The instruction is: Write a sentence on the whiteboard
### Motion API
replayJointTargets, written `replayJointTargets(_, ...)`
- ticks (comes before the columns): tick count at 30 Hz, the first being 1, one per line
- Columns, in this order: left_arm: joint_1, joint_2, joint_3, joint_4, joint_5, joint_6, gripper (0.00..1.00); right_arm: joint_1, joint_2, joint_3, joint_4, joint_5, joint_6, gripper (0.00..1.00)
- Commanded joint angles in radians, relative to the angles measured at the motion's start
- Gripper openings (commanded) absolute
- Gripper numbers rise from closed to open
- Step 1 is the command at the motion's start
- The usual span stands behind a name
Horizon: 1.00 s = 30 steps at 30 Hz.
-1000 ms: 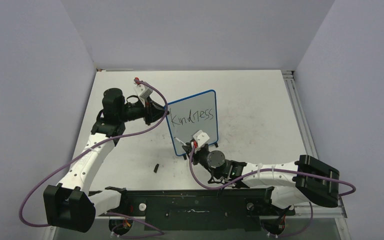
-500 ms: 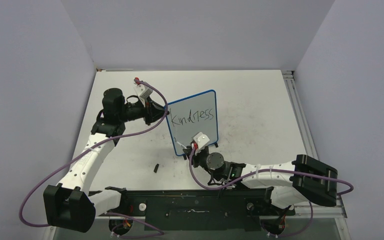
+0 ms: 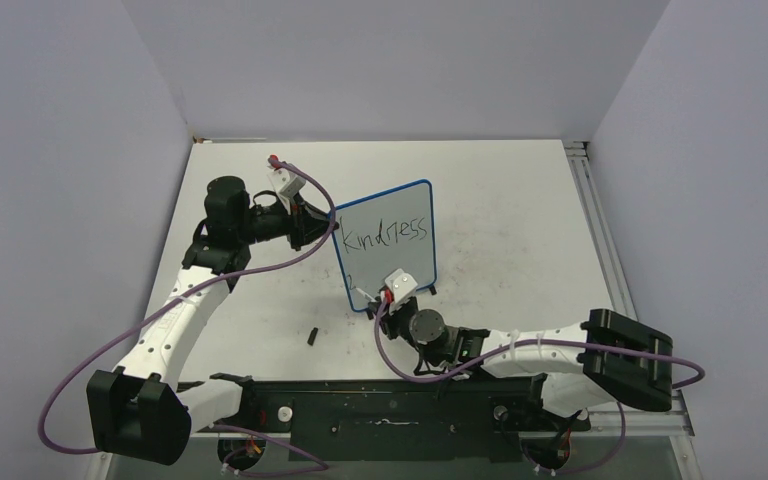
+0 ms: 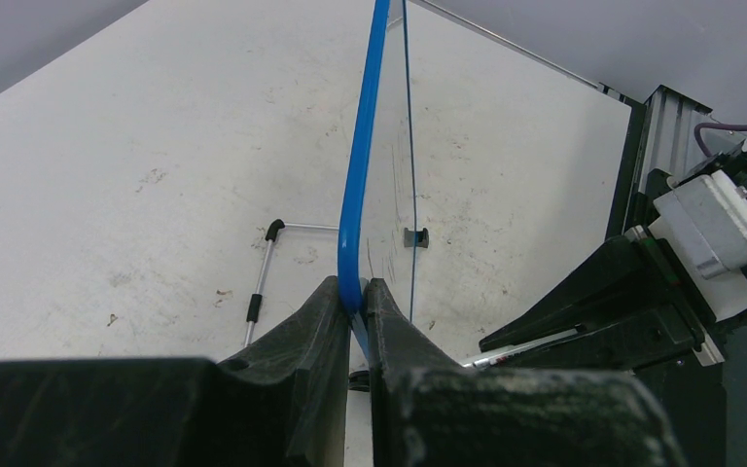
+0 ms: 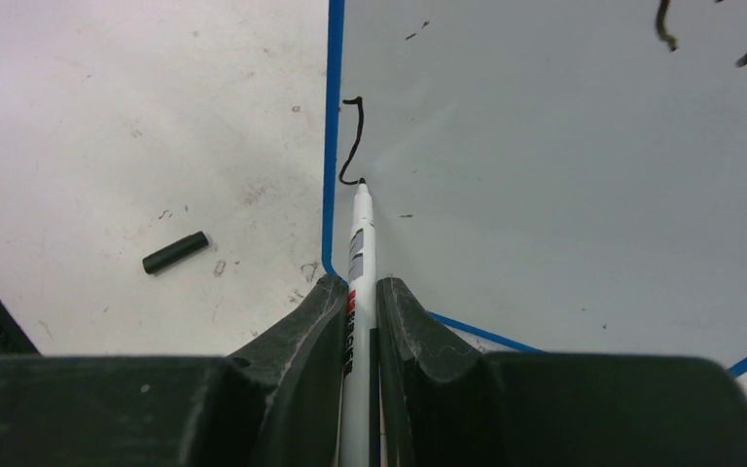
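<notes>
Pale lavender walls close in on three sides of a white, scuffed desk [image 3: 520, 200], with a metal rail [image 3: 595, 220] running along its right edge. Near the middle stands the whiteboard [image 3: 390, 262], upright on its feet and turned a little toward the right arm. The sentence [image 3: 387, 234] on it reads only "Kindness" across the upper half; below, close to the blue frame's left edge, there is a single short, wavy black stroke [image 5: 353, 141].

The left tool [image 4: 352, 292] is pressed together on the board's left edge, the blue frame pinched between its two dark fingers. The right tool [image 5: 358, 287] pinches a white marker [image 5: 360, 253], whose tip touches the board at the bottom of that stroke. From above, this tool [image 3: 392, 290] and its wrist cover the middle of the board's bottom edge.

A small black cap [image 3: 313, 335] lies on the desk just left of the board's lower corner, apart from both arms. Behind the board, the left wrist view shows a thin wire leg [image 4: 263, 272] with black ends resting on the desk. Purple cables [image 3: 260, 270] loop along both arms.
</notes>
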Motion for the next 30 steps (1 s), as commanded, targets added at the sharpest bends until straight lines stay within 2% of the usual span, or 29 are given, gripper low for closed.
replayJointTargets(1,-0.002,0.010,0.003,-0.079,0.019,0.040,0.00,0.007,-0.093,-0.005,0.015,0.059,-0.024,0.05)
replayJointTargets(8,-0.002,0.011,0.001,-0.078,0.020,0.040,0.00,0.011,-0.161,0.024,0.024,-0.001,-0.049,0.05)
replayJointTargets(30,-0.001,0.012,0.004,-0.077,0.021,0.038,0.00,-0.006,-0.038,0.084,0.117,0.025,-0.083,0.05)
